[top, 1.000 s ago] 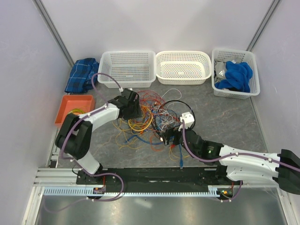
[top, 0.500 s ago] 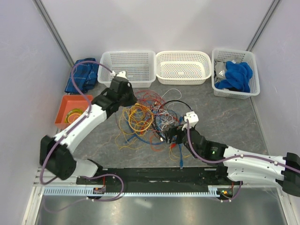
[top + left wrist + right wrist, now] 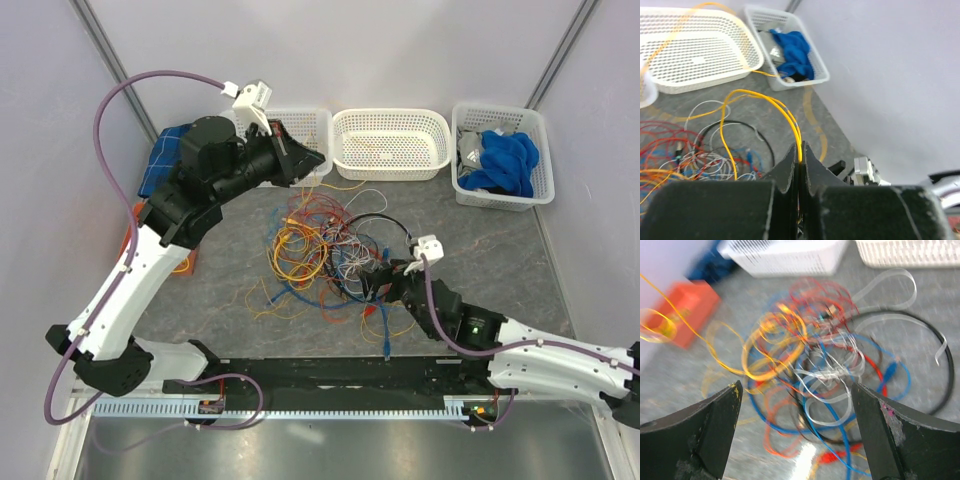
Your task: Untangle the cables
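1. The left gripper (image 3: 314, 157) was raised above the table (image 3: 490, 240), in front of the left white basket (image 3: 312, 120).
2. In the left wrist view its fingers (image 3: 789, 167) were pressed together, and the left gripper (image 3: 800, 152) pinched one thin yellow wire (image 3: 765, 95) between the tips.
3. That wire arched up from the tips, dropped towards the heap, and a further length of it ran off across the middle basket (image 3: 700, 60).
4. The cables (image 3: 320, 245) lay in a tangled heap on the grey table between the two arms, with yellow and orange coils on the left side and red, blue, white and grey strands mixed through the middle.
5. The thicker black loop (image 3: 388, 221) lay at the right edge of the heap.
6. The right gripper (image 3: 376, 284) sat low at the near right side of the heap.
7. In the right wrist view its fingers (image 3: 715, 425) were spread wide, with the blurred heap visible between them and nothing held.
8. The right basket (image 3: 546, 165) held a blue cloth (image 3: 505, 160), and an orange tray (image 3: 186, 262) showed partly behind the left arm.
9. Any lettering on the arms was too small to read.
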`<state>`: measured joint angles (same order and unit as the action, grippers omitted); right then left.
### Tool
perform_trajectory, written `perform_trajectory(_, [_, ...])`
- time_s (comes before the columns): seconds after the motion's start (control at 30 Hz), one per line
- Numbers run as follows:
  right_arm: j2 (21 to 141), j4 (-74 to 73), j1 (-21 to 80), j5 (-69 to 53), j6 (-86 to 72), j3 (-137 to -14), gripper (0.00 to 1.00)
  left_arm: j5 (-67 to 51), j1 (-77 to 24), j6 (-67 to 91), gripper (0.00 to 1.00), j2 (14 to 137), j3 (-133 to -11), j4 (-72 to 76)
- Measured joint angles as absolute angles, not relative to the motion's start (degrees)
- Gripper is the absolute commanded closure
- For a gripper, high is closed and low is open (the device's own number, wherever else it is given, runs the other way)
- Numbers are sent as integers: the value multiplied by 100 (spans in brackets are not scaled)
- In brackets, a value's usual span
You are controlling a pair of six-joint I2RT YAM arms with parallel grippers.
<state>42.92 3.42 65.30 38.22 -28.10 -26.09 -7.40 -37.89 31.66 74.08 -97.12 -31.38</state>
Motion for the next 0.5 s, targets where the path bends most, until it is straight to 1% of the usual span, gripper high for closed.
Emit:
perform_trajectory(0.13, [3697,897,6530,3682,-2512,-2563,2,-1184,-3868,3162,98,7592,-10095,-3199])
perform_trajectory(0.27, [3640,1658,6530,3409,-2206,-2558,3,-1514,-3916,3162,98,7872,-10285,-3295])
perform_trajectory(0.37, [4049,2220,6530,3175,-1962,-2593,2,-1629,-3944,3164,98,8079,-10313,-3358])
perform_trajectory(0.5, [5015,2877,6530,2862,-1667,-2818,2,-1680,-4045,3166,98,8270,-10315,-3439])
